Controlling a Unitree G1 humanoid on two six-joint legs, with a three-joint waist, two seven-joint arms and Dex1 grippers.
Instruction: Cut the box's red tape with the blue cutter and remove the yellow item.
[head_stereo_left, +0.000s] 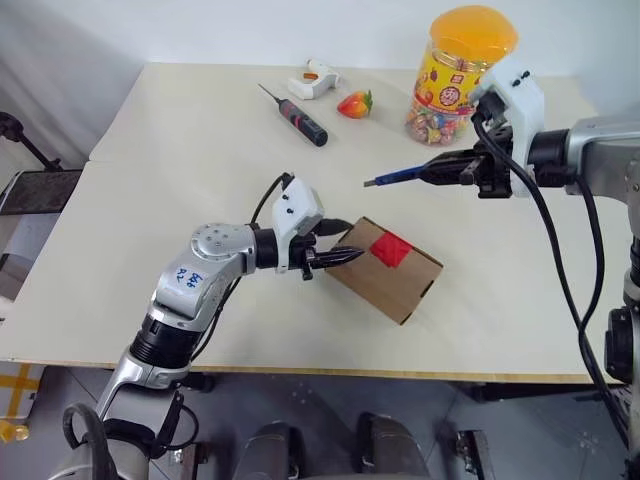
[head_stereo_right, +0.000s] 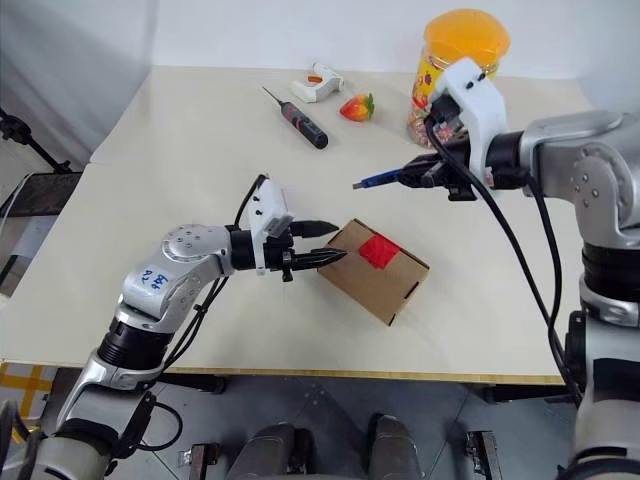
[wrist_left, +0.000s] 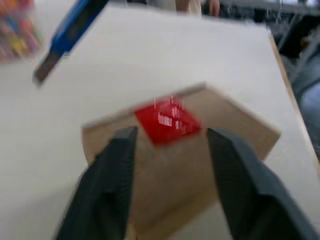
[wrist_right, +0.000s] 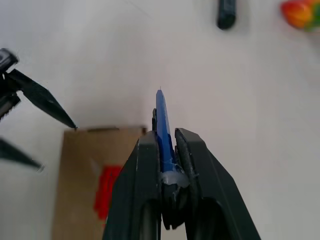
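The brown box (head_stereo_left: 388, 288) lies on the table in front of me, with the red tape (head_stereo_left: 390, 248) on its top face. My left gripper (head_stereo_left: 345, 242) is at the box's left end, open, with one finger on each side of that corner; one fingertip (wrist_right: 70, 125) touches the corner. Above and to the right of the box, my right gripper (head_stereo_left: 440, 172) is shut on the blue cutter (head_stereo_left: 398, 178), whose dark tip points left over the table. The left wrist view shows the tape (wrist_left: 167, 120) between the fingers. The yellow item is not in view.
At the back of the table are a black screwdriver with a red band (head_stereo_left: 300, 117), a white glue gun (head_stereo_left: 312, 80), a strawberry toy (head_stereo_left: 355, 103) and a yellow-lidded candy jar (head_stereo_left: 455, 80) just behind my right gripper. The table's front edge (head_stereo_left: 300, 368) is near the box.
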